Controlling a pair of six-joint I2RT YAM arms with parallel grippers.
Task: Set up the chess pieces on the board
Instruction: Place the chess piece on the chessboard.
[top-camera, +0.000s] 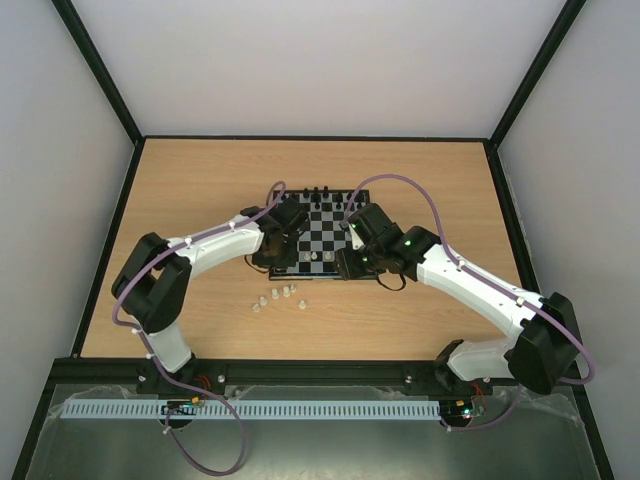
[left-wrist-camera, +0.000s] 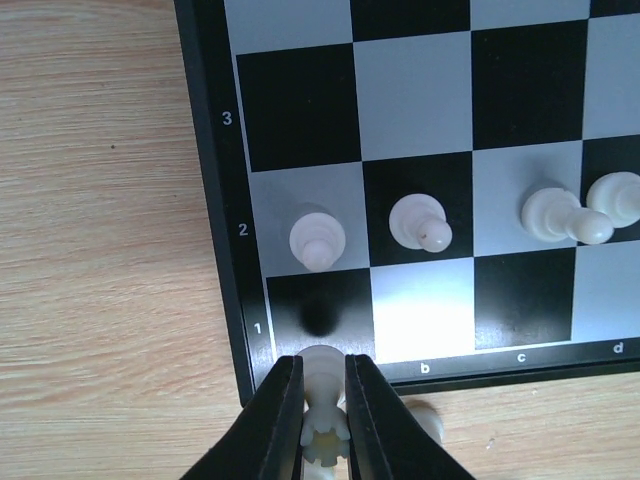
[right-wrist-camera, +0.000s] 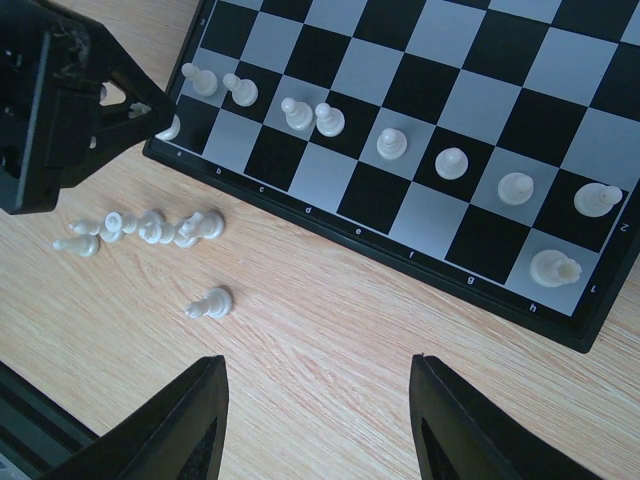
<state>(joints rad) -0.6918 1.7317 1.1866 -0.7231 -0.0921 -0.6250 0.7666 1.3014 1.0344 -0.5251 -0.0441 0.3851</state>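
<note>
The pale wood-grain counter (top-camera: 200, 180) carries the board (top-camera: 325, 238) near its middle. Close to the board's near left corner, a loose cluster of whitish chess pieces (right-wrist-camera: 150, 228) lies on bare wood, all standing upright, one slightly apart.

One board (right-wrist-camera: 432, 218). Eight white pawns (right-wrist-camera: 391, 143) on it, single row running upper left to right of frame. One corner piece (right-wrist-camera: 553, 268), white, lower right. One held piece (left-wrist-camera: 325, 435), white, pinched in left gripper (left-wrist-camera: 322, 368). About six loose white pieces (right-wrist-camera: 150, 226) on table (right-wrist-camera: 330, 330), left of frame: five clustered, overlapping; one apart. Several black pieces (top-camera: 318, 192) at board's top edge, too small to count.
</note>
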